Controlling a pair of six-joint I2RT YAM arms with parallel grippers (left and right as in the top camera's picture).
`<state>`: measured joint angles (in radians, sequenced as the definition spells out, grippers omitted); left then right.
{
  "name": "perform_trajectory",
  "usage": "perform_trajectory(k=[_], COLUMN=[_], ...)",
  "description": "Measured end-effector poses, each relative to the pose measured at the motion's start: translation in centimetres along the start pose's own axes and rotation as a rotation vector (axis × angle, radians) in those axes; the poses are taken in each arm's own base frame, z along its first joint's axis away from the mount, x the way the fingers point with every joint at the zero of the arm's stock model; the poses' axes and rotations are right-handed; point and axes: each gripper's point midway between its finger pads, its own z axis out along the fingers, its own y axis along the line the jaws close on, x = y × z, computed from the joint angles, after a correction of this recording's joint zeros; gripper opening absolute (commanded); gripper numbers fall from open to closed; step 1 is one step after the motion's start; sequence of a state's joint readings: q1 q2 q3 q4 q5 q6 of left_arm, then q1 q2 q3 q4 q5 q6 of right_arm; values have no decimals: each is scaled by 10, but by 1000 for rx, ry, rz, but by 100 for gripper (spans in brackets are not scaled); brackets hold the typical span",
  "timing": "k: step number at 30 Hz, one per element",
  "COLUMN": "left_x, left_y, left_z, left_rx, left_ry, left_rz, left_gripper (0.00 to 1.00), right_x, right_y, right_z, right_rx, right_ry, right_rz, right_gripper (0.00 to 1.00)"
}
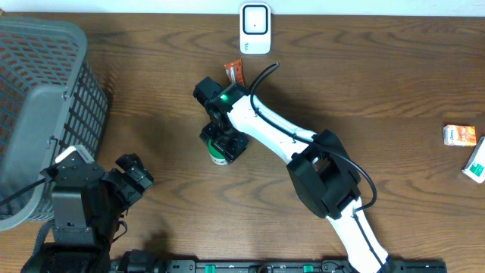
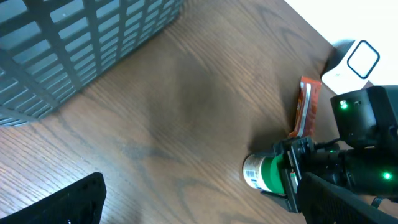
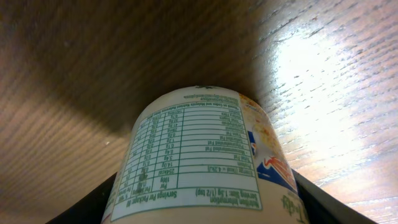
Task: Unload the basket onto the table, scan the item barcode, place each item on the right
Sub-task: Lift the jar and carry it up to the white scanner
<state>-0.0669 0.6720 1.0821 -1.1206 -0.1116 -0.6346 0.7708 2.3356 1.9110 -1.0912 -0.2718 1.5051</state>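
The can [image 3: 199,155] fills the right wrist view with its nutrition table, print that neither of the other 2 views shows. From above, only a bit of its green band peeks out under the right pincer [image 1: 224,145], mid-surface [image 1: 379,91]. The left wrist view shows the pincer straddling that green part. Whether it presses the can yet I cannot tell. An orange packet [image 2: 306,112] lies just beyond. The left pincer [image 1: 133,178] gapes wide, holding nothing, near the basket [image 1: 38,91].
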Motion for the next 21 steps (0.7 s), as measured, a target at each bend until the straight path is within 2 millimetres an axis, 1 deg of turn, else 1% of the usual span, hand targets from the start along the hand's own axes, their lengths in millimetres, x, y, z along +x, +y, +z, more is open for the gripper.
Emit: perform_trajectory(k=[3, 7, 11, 13, 15, 17, 19, 21], left_x=[3, 9, 14, 16, 16, 16, 16, 16], left_y=[2, 8, 12, 14, 14, 14, 14, 14], left_z=[0, 0, -1, -1, -1, -1, -1, -1], left_rx=[-9, -32, -49, -55, -56, -56, -56, -56], left_ry=[10, 38, 59, 66, 66, 66, 66, 66], left_rz=[6, 12, 17, 18, 18, 18, 18, 18], left_gripper=[98, 98, 98, 98, 98, 98, 98, 98], right_x=[2, 6, 20, 30, 40, 43, 43, 38], right_y=[0, 0, 0, -1, -7, -17, -27, -36], right_z=[0, 0, 0, -1, -6, -15, -28, -43], right_rx=[-1, 0, -15, -29, -32, -29, -38, -61], right_ry=[11, 34, 134, 224, 330, 427, 526, 615], right_rz=[-16, -66, -173, -242, -296, -321, -339, -345], right_gripper=[46, 48, 47, 46, 46, 46, 46, 47])
